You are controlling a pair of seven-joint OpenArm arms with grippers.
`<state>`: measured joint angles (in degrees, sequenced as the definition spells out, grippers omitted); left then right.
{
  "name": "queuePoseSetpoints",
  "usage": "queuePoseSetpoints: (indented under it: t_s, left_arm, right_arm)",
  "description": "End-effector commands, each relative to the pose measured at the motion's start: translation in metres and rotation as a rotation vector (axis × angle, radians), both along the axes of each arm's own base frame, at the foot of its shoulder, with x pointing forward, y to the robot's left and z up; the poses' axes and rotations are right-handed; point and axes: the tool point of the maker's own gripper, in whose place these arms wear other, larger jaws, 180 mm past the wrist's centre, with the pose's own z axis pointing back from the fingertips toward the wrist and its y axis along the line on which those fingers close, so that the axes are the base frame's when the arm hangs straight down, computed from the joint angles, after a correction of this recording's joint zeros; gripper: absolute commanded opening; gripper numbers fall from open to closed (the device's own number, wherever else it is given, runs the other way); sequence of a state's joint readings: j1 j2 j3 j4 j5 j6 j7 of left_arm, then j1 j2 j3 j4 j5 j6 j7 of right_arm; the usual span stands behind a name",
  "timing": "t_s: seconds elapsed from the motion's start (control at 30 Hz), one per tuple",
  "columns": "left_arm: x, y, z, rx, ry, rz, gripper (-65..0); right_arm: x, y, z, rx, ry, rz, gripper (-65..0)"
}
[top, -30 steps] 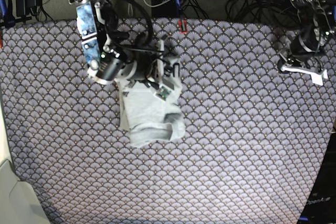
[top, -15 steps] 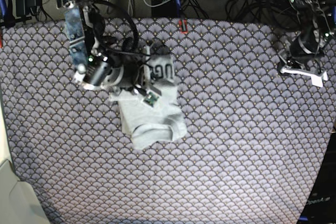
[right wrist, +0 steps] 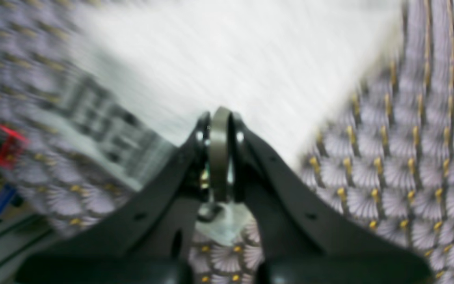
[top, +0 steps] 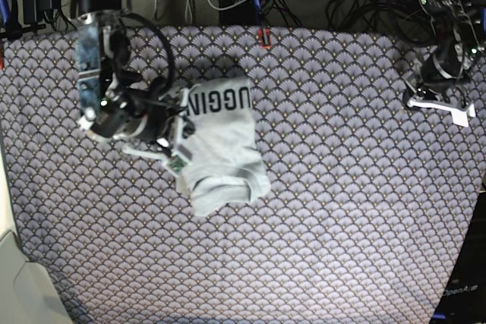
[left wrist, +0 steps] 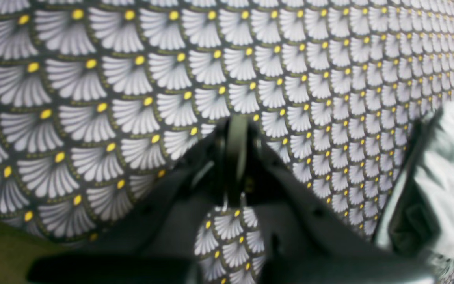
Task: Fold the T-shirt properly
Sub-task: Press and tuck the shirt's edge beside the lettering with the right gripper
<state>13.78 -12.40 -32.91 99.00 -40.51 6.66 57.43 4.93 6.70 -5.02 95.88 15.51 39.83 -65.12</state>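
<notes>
- The light grey cotton T-shirt lay bunched on the bench's purple-grey fan-patterned cloth, black lettering upward at its far edge.
- The right gripper sat at the T-shirt's left edge, jaws closed.
- The left gripper rested well right of the T-shirt, jaws closed on nothing.

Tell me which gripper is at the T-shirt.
The right gripper, at the T-shirt's left edge in the base view. The left gripper sits far off near the cloth's right edge.
</notes>
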Motion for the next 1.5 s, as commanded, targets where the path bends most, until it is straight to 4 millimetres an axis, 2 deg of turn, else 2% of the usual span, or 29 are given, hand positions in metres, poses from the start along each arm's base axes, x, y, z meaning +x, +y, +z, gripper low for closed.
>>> queuePoseSetpoints:
  t_s: [0.0, 0.13, 0.27, 0.37, 0.47, 0.53, 0.6, 0.8, 1.0, 1.07, 1.13, 1.2, 1.37, 1.47]
  left_arm:
    - [0.006, 0.004, 0.011, 0.017, -0.036, -0.004, -64.6]
    - [0.009, 0.001, 0.012, 0.01, -0.045, -0.006, -64.6]
    - [0.01, 0.0, 0.012, 0.006, -0.047, -0.007, -64.6]
    - [0.009, 0.001, 0.011, 0.01, -0.042, -0.006, -64.6]
    - [0.009, 0.001, 0.01, 0.007, -0.039, -0.005, -64.6]
    - [0.009, 0.001, 0.01, 0.004, -0.04, -0.005, -64.6]
    - [0.01, 0.001, 0.011, 0.005, -0.044, -0.006, -64.6]
    - [0.009, 0.001, 0.01, 0.005, -0.039, -0.005, -64.6]
    - [0.01, 0.0, 0.012, 0.005, -0.046, -0.007, -64.6]
    - [0.01, 0.0, 0.012, 0.005, -0.046, -0.007, -64.6]
    - [0.01, 0.0, 0.012, 0.004, -0.046, -0.007, -64.6]
    - [0.01, 0.0, 0.012, 0.004, -0.046, -0.007, -64.6]
    - [0.009, 0.0, 0.011, 0.004, -0.043, -0.007, -64.6]
    - [0.008, 0.0, 0.011, 0.004, -0.042, -0.007, -64.6]
  right_arm:
    - [0.011, 0.001, 0.008, 0.025, -0.031, -0.005, -65.0]
    - [0.01, -0.004, -0.004, 0.044, -0.004, -0.03, -65.0]
    - [0.009, -0.005, -0.001, 0.037, -0.009, -0.029, -65.0]
    - [0.006, -0.006, 0.024, -0.001, -0.075, -0.014, -65.0]
    - [0.002, -0.003, 0.061, -0.03, -0.18, 0.002, -65.0]
    - [-0.001, 0.0, 0.067, -0.031, -0.188, 0.001, -65.0]
    - [-0.003, 0.001, 0.063, -0.029, -0.174, 0.0, -65.0]
    - [-0.024, 0.01, 0.037, 0.028, -0.107, 0.001, -65.0]
    - [-0.039, 0.012, -0.008, 0.065, 0.024, -0.013, -65.0]
    - [-0.041, 0.012, -0.019, 0.076, 0.053, -0.019, -65.0]
    - [-0.042, 0.01, -0.021, 0.073, 0.061, -0.02, -65.0]
    - [-0.038, 0.011, -0.008, 0.07, 0.02, -0.014, -65.0]
    - [-0.024, 0.008, 0.045, -0.005, -0.117, 0.008, -65.0]
    - [-0.021, 0.024, 0.052, -0.008, -0.116, 0.04, -65.0]
